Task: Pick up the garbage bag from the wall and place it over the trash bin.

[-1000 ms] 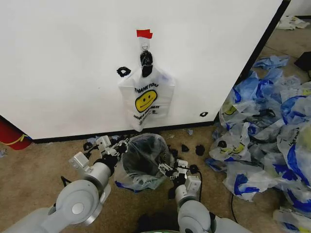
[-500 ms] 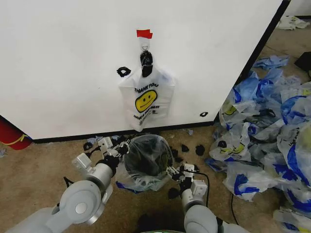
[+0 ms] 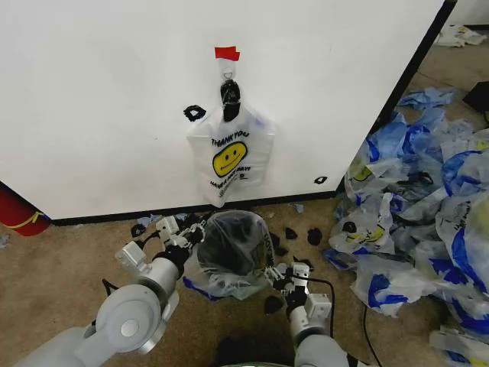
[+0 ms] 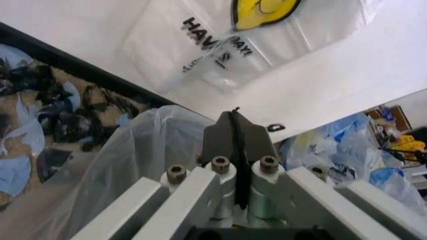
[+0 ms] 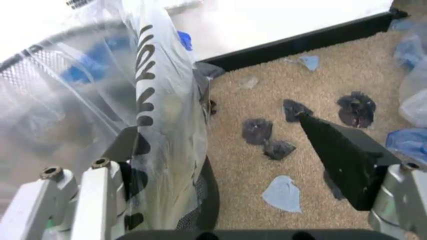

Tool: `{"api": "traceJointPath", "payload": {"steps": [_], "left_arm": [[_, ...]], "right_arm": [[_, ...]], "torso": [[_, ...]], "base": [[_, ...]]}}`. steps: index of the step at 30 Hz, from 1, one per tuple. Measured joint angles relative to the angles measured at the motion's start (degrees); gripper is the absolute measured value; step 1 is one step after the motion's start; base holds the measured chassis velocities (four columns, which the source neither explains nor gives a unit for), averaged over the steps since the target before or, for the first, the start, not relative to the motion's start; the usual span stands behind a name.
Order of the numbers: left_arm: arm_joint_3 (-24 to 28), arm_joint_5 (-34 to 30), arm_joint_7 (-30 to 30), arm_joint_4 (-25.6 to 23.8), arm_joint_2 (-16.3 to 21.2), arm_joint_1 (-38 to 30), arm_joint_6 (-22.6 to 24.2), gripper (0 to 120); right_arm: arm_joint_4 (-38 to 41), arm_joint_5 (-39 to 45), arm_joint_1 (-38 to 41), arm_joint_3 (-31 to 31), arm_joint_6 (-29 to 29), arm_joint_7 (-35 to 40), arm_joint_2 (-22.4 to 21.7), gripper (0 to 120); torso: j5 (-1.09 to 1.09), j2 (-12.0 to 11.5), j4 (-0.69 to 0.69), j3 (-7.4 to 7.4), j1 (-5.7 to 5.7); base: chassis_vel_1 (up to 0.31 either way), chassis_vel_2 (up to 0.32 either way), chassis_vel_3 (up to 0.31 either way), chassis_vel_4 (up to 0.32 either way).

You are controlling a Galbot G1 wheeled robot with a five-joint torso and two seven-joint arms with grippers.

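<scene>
My left gripper has its two black fingers pressed flat together, with no gap between them. It sits at the left rim of the black mesh trash bin. The clear printed bag draped over that bin rises right against the fingers. I cannot tell whether any of its film is pinched between them.

My right gripper is spread wide at the bin's right rim, on the side nearest me. One finger stands bare over the carpet. The other is under the bag's film, which hangs across it with its black lettering running down. The gripper is closing on that film.

The bag covers the bin's mouth and slumps down the outside onto the carpet at the left and near sides. The bin stands on the carpet just in front of the wall's black base trim.

Above the bin, the smiley-face garbage bag hangs flat against the wall. Its gathered handles are on the small hook, just under a piece of red tape. Its lower edge ends just above the base trim, and neither gripper touches it.

Small black scraps lie on the carpet along the foot of the wall, on both sides of the bin. Past the wall's right edge is a heap of blue-and-white plastic bags.
</scene>
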Motion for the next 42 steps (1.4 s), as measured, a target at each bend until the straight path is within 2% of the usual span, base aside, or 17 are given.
{"api": "traceJointPath", "payload": {"steps": [15,25,37,42], "left_arm": [[0.18,0.19,0.07,-0.19,-0.37,0.45,-0.37,0],[0.81,0.37,0.53,0.72,-0.72,0.00,-0.46,0],[1.26,0.87,0.84,1.35,-1.33,-0.09,-0.55,0],[1.08,1.17,0.86,1.35,-1.38,0.20,-0.60,0]], "right_arm": [[-4.83,-3.03,0.42,-0.73,9.04,-8.86,1.98,61],[-5.98,-3.91,0.50,-1.24,11.12,-11.41,2.33,61],[-7.90,-4.64,-0.29,-0.87,19.06,-21.11,1.78,61],[-7.90,-4.93,-0.62,-0.86,20.70,-22.54,1.61,66]], "torso": [[0.00,0.00,0.00,0.00,0.00],[0.00,0.00,0.00,0.00,0.00],[0.00,0.00,0.00,0.00,0.00],[0.01,0.00,0.00,0.00,0.00]], "base": [[0.000,0.000,0.000,0.000],[0.000,0.000,0.000,0.000],[0.000,0.000,0.000,0.000],[0.000,0.000,0.000,0.000]]}}
